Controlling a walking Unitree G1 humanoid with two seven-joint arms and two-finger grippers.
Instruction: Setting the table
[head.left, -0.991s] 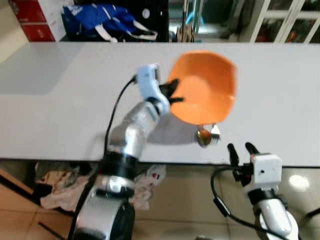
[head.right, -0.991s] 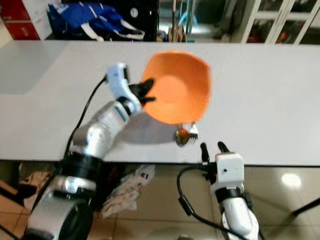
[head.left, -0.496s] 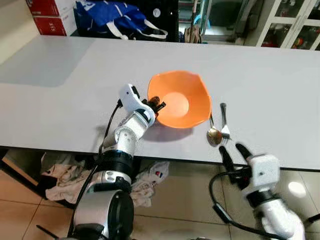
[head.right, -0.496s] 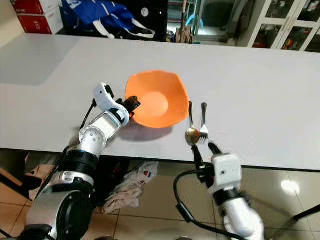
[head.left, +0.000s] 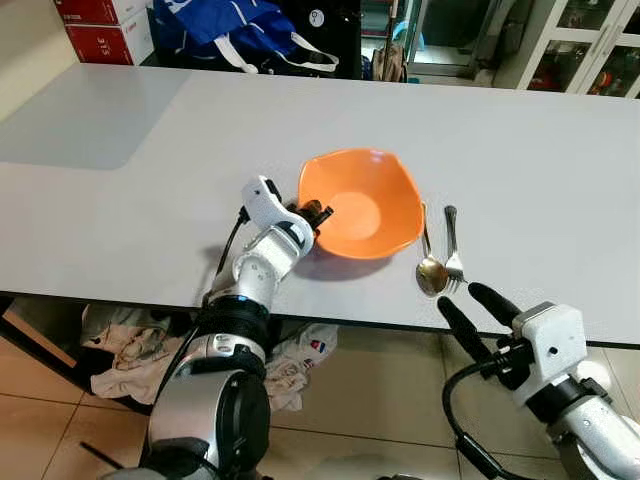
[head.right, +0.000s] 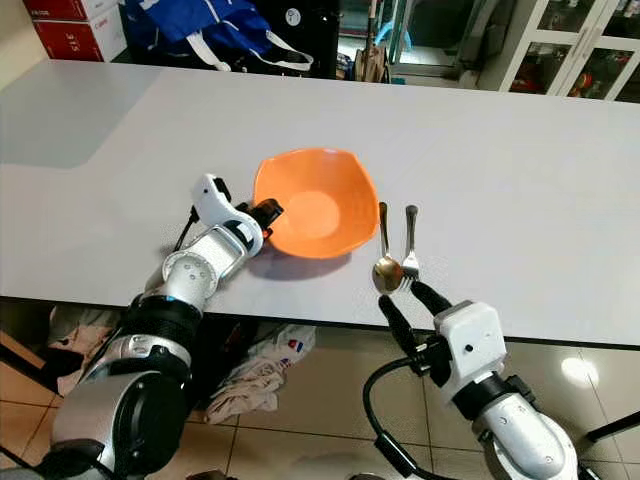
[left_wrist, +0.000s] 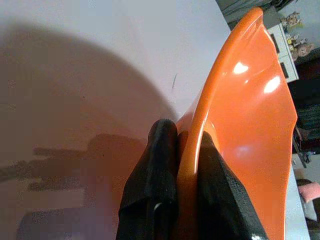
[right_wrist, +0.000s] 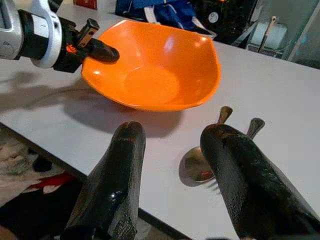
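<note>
You are looking down on a long white table (head.left: 560, 130) that runs across the whole scene; its near edge faces you and its far edge meets a dark blue bag (head.left: 225, 25) and red boxes (head.left: 100, 15) at the far left corner.

The orange bowl (head.left: 365, 205) sits near the middle of the near edge, a little back from it, its bottom on the tabletop, casting a shadow toward you. Your left arm reaches over the near edge, and your left gripper (head.left: 318, 212) is clamped on the bowl's left rim: in the left wrist view one black finger (left_wrist: 152, 190) lies outside the wall and the other inside, with the orange rim pinched between them.

Just to the right of the bowl, a spoon (head.left: 431, 270) and a fork (head.left: 452, 255) lie side by side, handles pointing to the far edge, heads close to the near edge.

Your right gripper (head.left: 476, 312) is held low at the near edge, its fingertips just above the tabletop in front of the cutlery heads, its two fingers spread apart and holding nothing.
</note>
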